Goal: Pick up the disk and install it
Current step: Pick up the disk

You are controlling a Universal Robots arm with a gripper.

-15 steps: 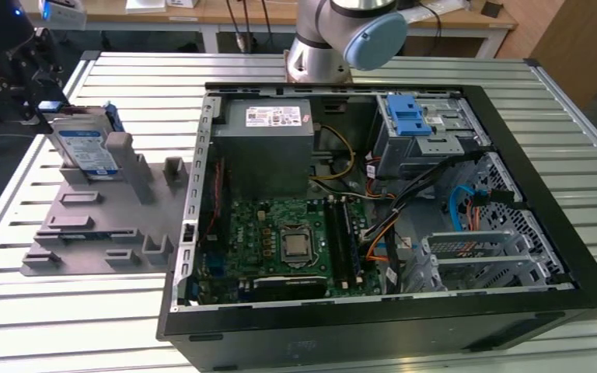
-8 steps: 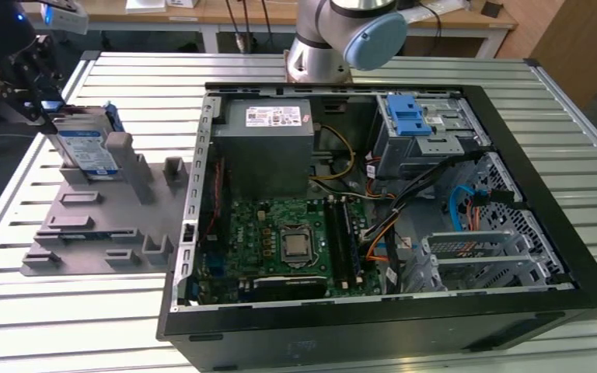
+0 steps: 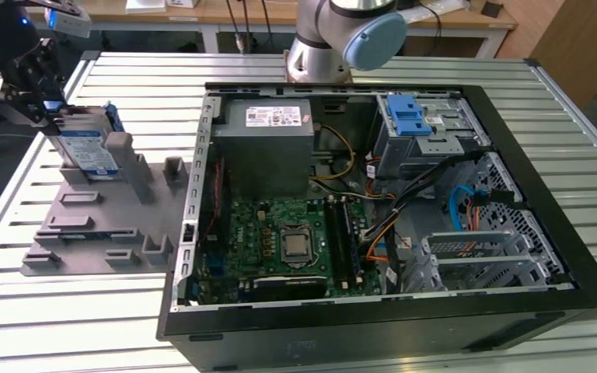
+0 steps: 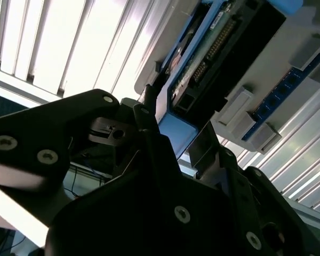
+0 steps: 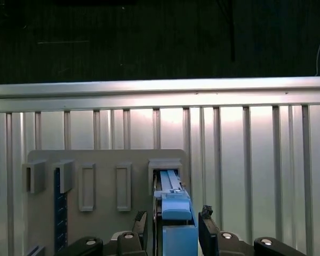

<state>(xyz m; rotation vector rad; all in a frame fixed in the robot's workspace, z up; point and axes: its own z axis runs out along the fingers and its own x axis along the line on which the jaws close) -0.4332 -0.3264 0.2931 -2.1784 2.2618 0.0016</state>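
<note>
Nearest the lens in the first wrist view, the gripper stands part shut, with one black finger on each side of the disk. The disk stands on edge in a slot of the grey fixture. In the exterior view the gripper hangs over the fixture's far corner, and the open computer case lies just beside the fixture, to the exterior view's right, on the slatted table.

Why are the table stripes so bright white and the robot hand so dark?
Second wrist view: light glares off the table slats, washing them white, while the gripper sits in dark shadow. First wrist view: the same glare on the slats, near-black darkness beyond. Exterior view: white glare on the slats at left, the gripper dark.
</note>
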